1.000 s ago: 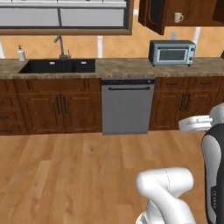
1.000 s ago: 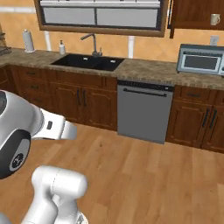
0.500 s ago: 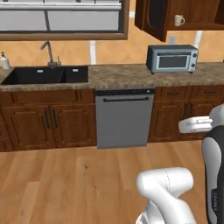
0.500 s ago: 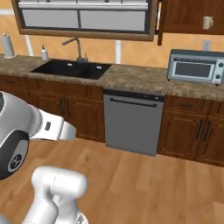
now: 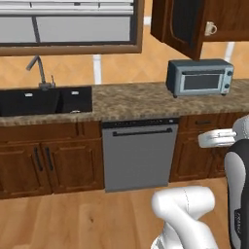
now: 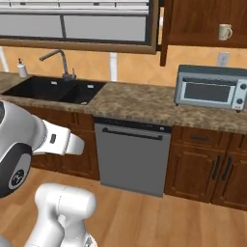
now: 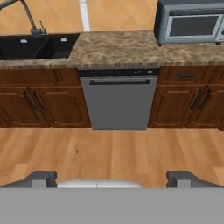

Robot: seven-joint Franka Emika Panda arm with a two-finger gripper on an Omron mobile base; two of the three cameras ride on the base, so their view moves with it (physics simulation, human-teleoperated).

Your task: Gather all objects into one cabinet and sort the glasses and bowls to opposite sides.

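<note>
A pale handled mug, one of the glasses (image 5: pixel 210 28) (image 6: pixel 224 32), stands on the shelf of the dark wooden wall cabinet (image 5: pixel 232 19) (image 6: pixel 202 19) at the upper right. The cabinet's door (image 5: pixel 176 25) hangs open toward me. The bowls are out of view. In the hand view my gripper (image 7: pixel 112 177) is open with nothing between its fingertips (image 7: pixel 41 177). It hangs over the wooden floor and faces the dishwasher, well away from the cabinet.
A granite counter (image 5: pixel 131 99) (image 6: pixel 140 101) runs across, with a black sink and faucet (image 5: pixel 46 99) (image 6: pixel 58 89) at left and a grey microwave (image 5: pixel 199 78) (image 6: pixel 210 91) (image 7: pixel 190 24) under the cabinet. The dishwasher (image 5: pixel 138 155) (image 6: pixel 132 157) (image 7: pixel 116 98) sits between brown base cabinets.
The whole picture has grown and shifted: the base has driven closer to the counter. The things themselves stay put and the gripper stays open.
</note>
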